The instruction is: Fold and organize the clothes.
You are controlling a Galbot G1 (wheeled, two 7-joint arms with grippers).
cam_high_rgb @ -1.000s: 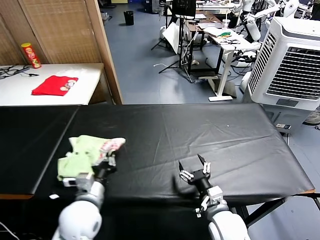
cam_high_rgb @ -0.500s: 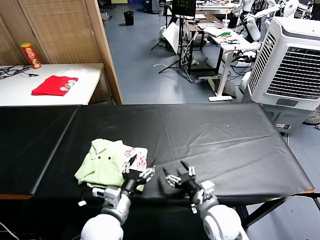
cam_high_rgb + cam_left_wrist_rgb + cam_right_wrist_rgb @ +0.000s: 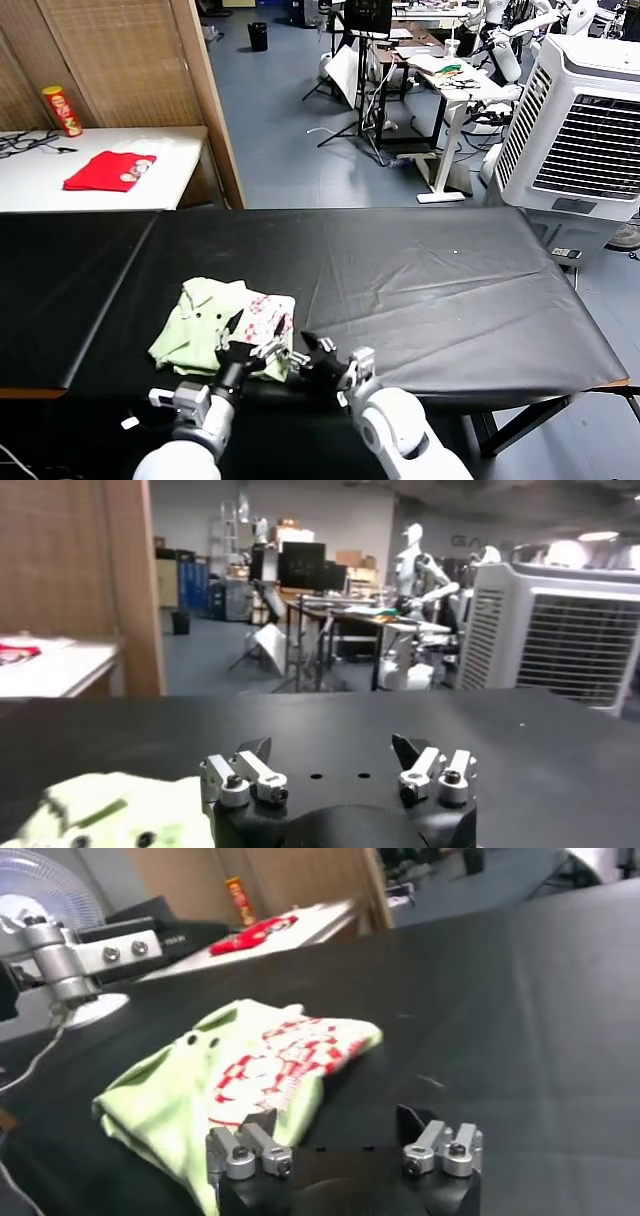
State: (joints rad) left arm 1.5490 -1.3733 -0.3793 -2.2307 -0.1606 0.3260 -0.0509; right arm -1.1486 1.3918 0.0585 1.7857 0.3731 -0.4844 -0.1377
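— Left gripper (image 3: pixel 252 343) first: where do you see it?
— You have it raised at the near edge of the bench (image 3: pixel 450 290), at the near right corner of the T-shirt (image 3: pixel 222 325), its fingers spread wide apart with nothing between them.
— And the right gripper (image 3: pixel 312 352)?
— Just beside the left one, off the shirt's right edge, over bare black cover. Your right wrist view shows its fingers (image 3: pixel 245 1148) standing apart and holding nothing.
— Where does the T-shirt lie?
— Folded into a rough bundle on the black bench, toward its near left part, with the pink-red printed patch (image 3: pixel 268 313) turned up on the right side. A red garment (image 3: pixel 109 170) lies well apart on the white side table (image 3: pixel 175 165), near a red can (image 3: pixel 62 110).
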